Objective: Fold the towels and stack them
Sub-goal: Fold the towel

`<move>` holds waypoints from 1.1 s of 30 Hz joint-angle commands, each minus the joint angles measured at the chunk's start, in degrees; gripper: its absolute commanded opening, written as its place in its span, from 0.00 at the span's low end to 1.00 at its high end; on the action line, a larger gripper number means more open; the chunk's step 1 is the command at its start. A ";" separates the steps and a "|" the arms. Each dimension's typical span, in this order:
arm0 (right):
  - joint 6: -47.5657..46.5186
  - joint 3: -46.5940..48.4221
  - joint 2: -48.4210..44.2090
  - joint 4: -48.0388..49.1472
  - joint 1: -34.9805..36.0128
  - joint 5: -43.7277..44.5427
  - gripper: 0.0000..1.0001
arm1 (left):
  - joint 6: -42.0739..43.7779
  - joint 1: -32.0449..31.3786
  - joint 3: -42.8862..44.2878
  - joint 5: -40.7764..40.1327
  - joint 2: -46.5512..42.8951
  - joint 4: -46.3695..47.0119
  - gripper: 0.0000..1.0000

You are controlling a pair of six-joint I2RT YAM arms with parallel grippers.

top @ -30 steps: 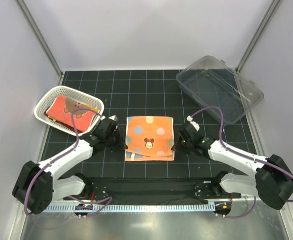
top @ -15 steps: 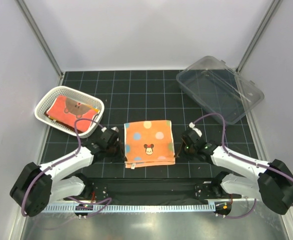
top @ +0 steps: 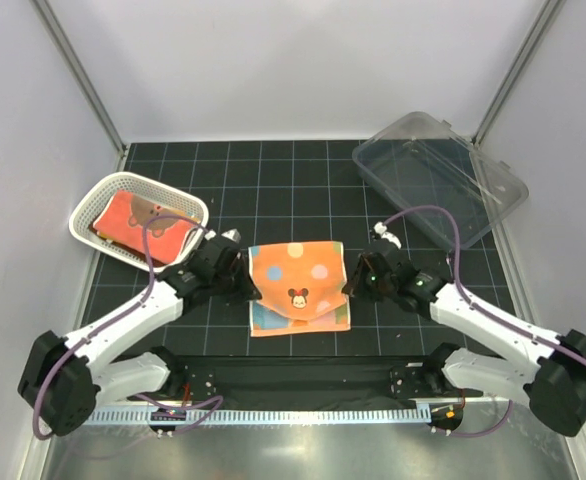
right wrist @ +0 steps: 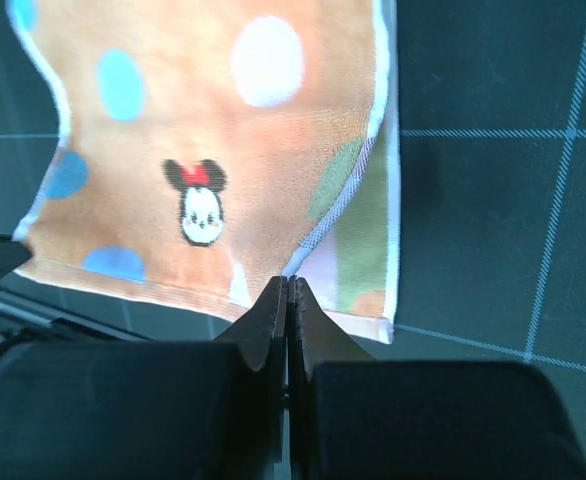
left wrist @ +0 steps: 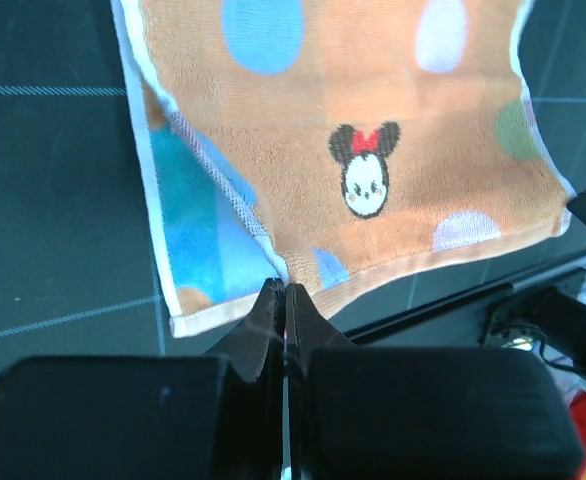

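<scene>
An orange towel (top: 298, 285) with coloured spots and a cartoon mouse face lies in the middle of the black grid mat. My left gripper (top: 255, 291) is shut on the near left corner of its upper layer (left wrist: 373, 120). My right gripper (top: 347, 285) is shut on the near right corner (right wrist: 203, 120). Both corners are lifted, so the layer beneath shows blue (left wrist: 188, 215) on the left and green (right wrist: 363, 240) on the right. Another red-orange towel (top: 138, 220) with a bear face sits in the white basket.
The white mesh basket (top: 91, 205) stands at the left of the mat. A clear plastic bin (top: 438, 185) sits tilted at the back right. A black bar and rail run along the near edge between the arm bases.
Both grippers were already at the towel's near corners and then rose a little with them. The towel's upper layer is now lifted off the lower one.
</scene>
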 commanded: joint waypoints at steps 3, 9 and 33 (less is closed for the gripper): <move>0.25 -2.86 -6.79 -3.17 0.20 -1.66 0.01 | -1.79 -2.36 -3.57 0.13 -7.59 -4.34 0.00; 2.80 -13.41 -7.60 5.00 0.20 -4.47 0.01 | -5.84 -2.80 -16.40 1.62 -10.51 4.54 0.00; -4.74 0.17 0.37 -1.05 -0.06 5.19 0.54 | -3.82 -2.80 -11.24 4.70 -13.31 -1.87 0.65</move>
